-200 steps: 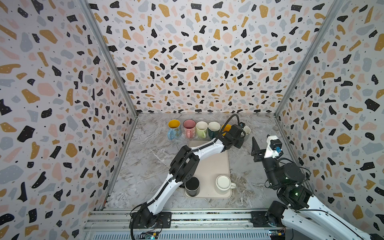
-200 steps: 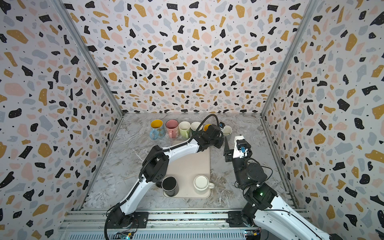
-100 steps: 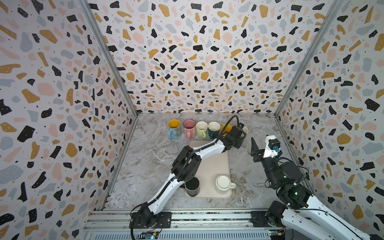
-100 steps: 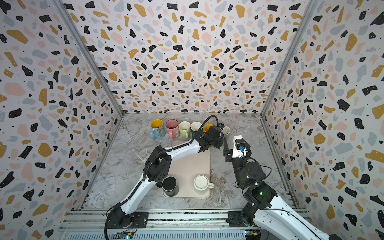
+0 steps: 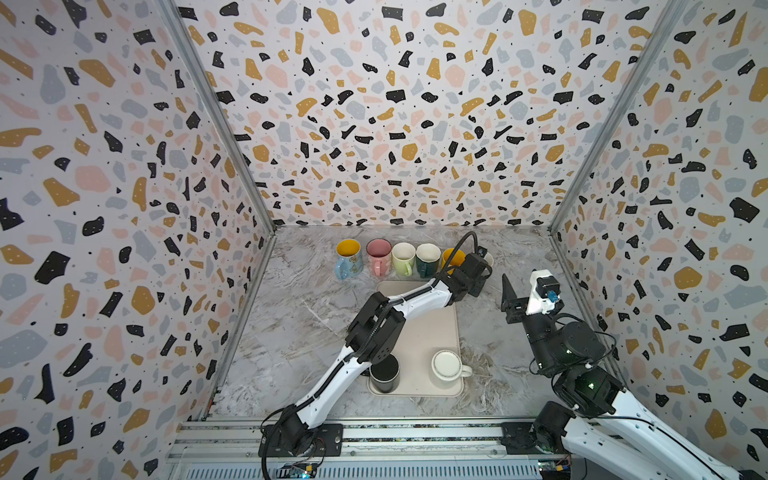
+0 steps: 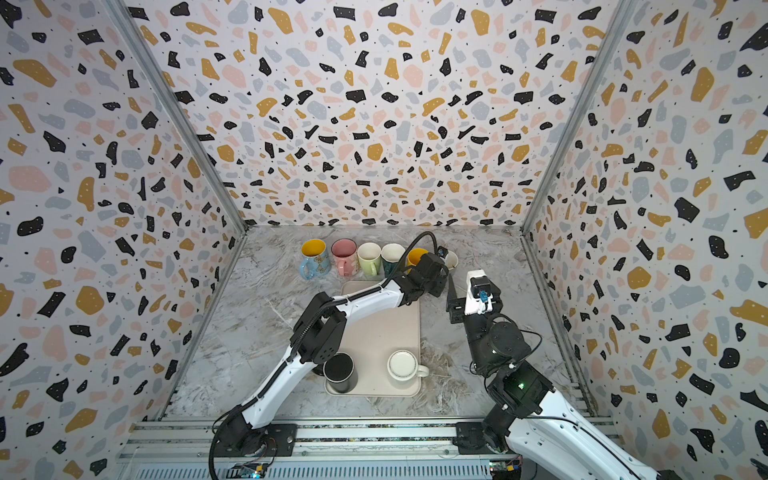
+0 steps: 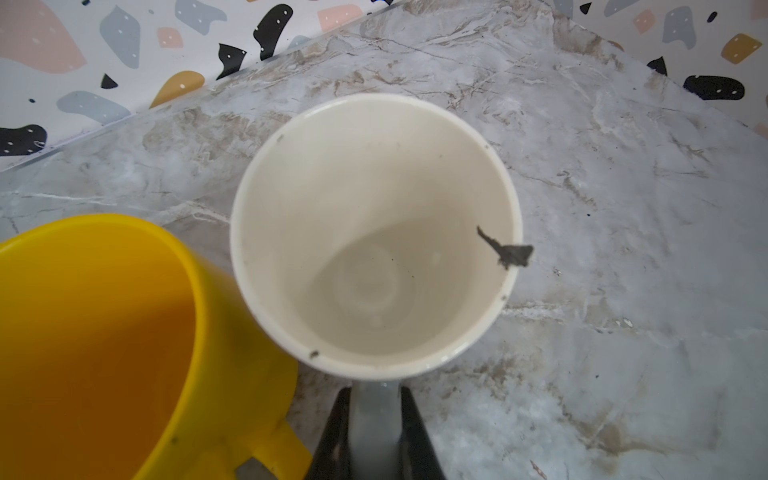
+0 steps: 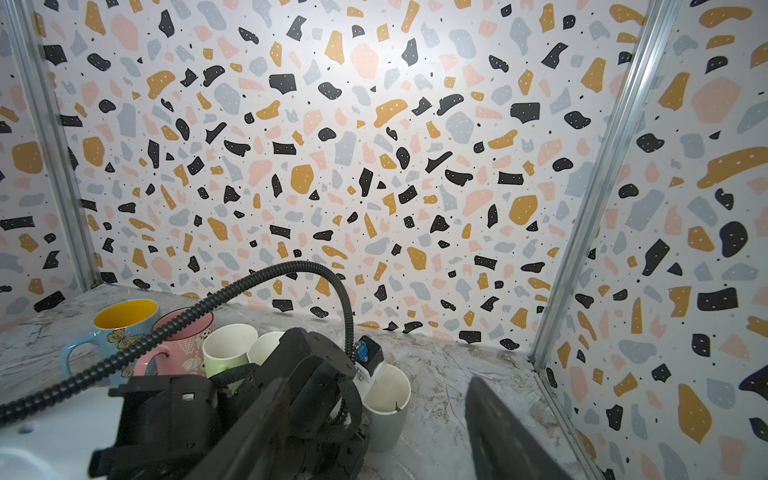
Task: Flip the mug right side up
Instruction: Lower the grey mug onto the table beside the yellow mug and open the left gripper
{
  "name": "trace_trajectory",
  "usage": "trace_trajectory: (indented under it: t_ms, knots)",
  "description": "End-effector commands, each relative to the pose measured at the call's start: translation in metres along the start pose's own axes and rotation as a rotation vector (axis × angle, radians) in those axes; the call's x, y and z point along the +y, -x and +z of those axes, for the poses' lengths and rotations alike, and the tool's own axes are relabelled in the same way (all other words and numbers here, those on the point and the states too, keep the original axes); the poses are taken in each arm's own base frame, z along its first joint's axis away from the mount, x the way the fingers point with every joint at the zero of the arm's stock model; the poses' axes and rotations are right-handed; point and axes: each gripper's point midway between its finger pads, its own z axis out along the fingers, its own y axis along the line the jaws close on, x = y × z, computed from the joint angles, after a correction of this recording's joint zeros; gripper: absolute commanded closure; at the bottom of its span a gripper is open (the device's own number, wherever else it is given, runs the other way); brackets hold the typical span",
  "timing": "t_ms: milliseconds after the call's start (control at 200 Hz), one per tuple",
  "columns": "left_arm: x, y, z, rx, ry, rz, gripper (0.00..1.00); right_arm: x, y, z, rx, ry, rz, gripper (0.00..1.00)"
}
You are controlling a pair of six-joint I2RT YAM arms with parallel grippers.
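Mid-frame, right end of mug row (image 6: pixel 370 257): grey white-lined ceramic mug (image 6: pixel 451 261) upright on marble bench (image 7: pixel 623 208).
Left tool (image 7: pixel 375 392): narrow, clamped on its handle (image 7: pixel 375 419).
Right tool (image 5: pixel 513 291): wide, holding nothing.

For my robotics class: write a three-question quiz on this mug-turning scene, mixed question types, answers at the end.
1. True or false: the left gripper is closed on the grey mug's handle.
2. The right gripper is: A) open and empty; B) closed on a mug; C) out of view.
3. How many mugs stand on the beige tray?
Key: 1 true; 2 A; 3 two.
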Motion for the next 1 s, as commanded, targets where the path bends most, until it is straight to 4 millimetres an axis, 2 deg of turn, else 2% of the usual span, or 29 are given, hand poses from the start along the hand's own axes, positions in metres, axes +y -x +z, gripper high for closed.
trace_trajectory:
  t_ms: [0,50,440,996]
  knots:
    - [0.002,0.045,-0.011,-0.130,0.026,-0.026,1.00,-0.001,0.007,0.000,-0.010,0.003,0.025,0.31]
    - [0.002,0.045,-0.012,-0.131,0.024,-0.026,1.00,-0.001,0.006,0.001,-0.007,0.004,0.025,0.31]
    - [0.000,0.045,-0.011,-0.127,0.012,-0.030,0.72,0.000,0.004,0.003,0.002,0.007,0.030,0.31]
    - [0.003,0.044,-0.025,-0.100,0.014,-0.014,0.58,0.001,0.001,0.003,0.016,0.018,0.050,0.31]
